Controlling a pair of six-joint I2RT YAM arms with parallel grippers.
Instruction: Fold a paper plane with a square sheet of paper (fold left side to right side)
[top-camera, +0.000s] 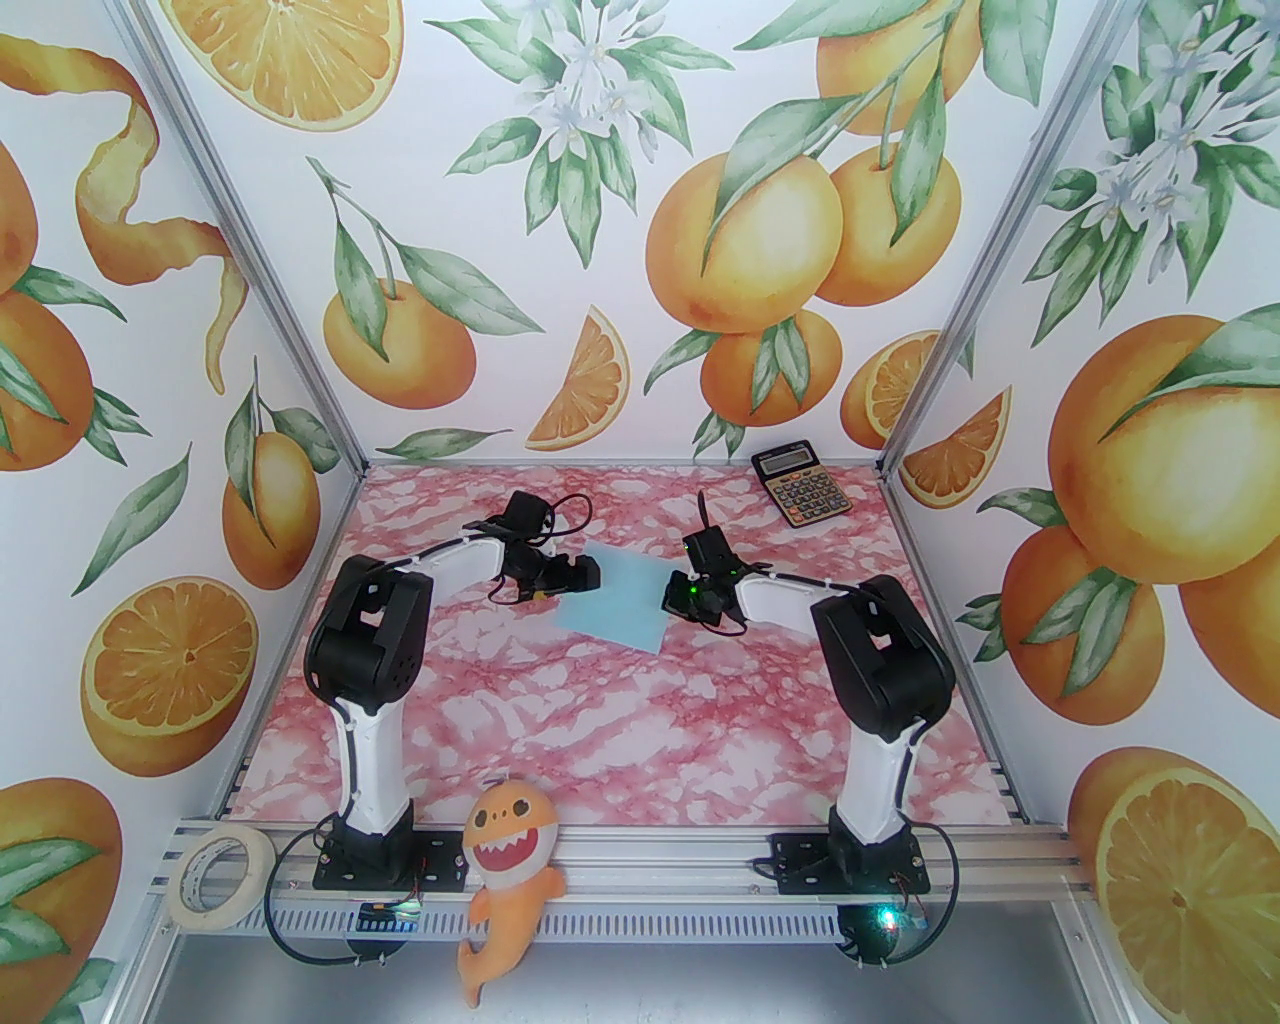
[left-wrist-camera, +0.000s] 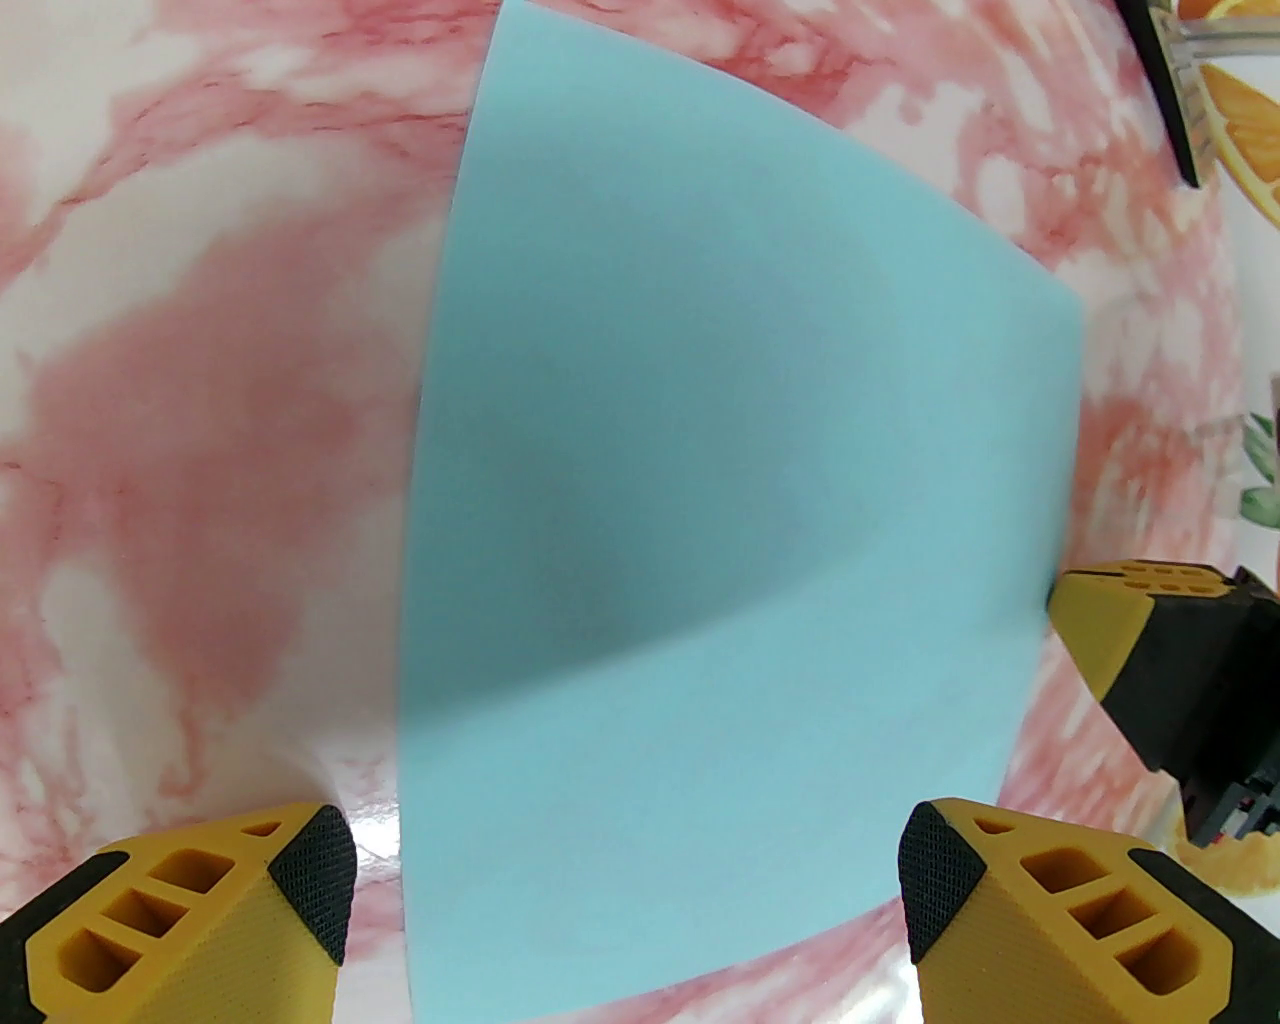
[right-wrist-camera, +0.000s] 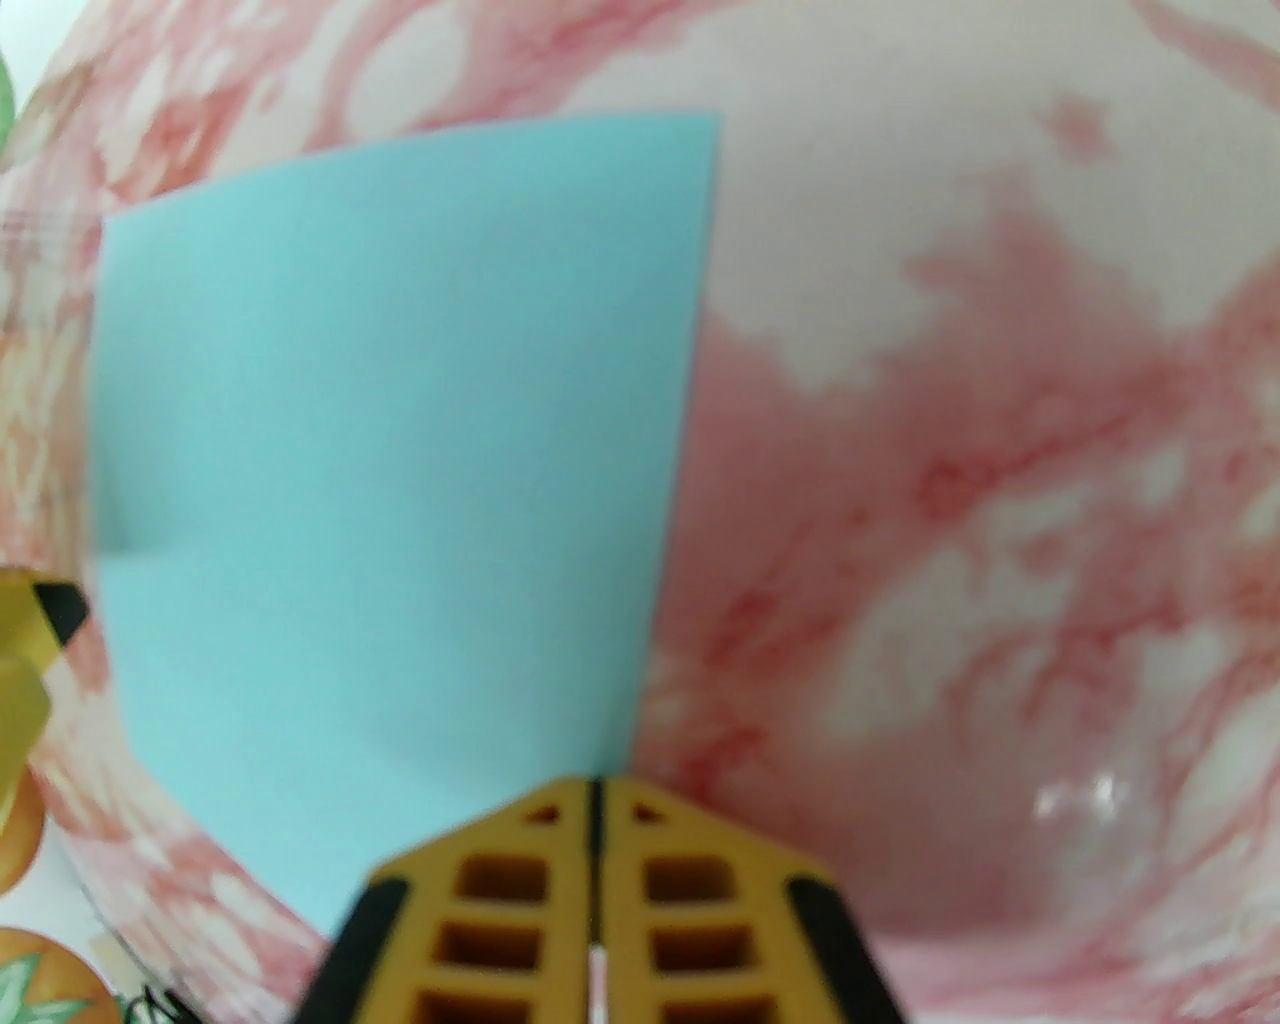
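The square sheet of paper (top-camera: 622, 598) is pale blue and lies flat on the pink marbled table, unfolded. My left gripper (top-camera: 588, 574) stands open at the sheet's left edge. In the left wrist view its yellow fingers (left-wrist-camera: 300, 880) straddle the near part of the sheet (left-wrist-camera: 720, 480) just above it. My right gripper (top-camera: 670, 597) is shut, with its tips (right-wrist-camera: 597, 795) at the sheet's (right-wrist-camera: 380, 420) right edge. Whether paper is pinched between them I cannot tell. One of its fingers (left-wrist-camera: 1100, 620) touches that edge in the left wrist view.
A black-and-gold calculator (top-camera: 801, 484) lies at the table's back right corner. A roll of tape (top-camera: 220, 878) and an orange plush shark (top-camera: 508, 870) sit on the front rail. Orange-print walls close in the left, back and right sides.
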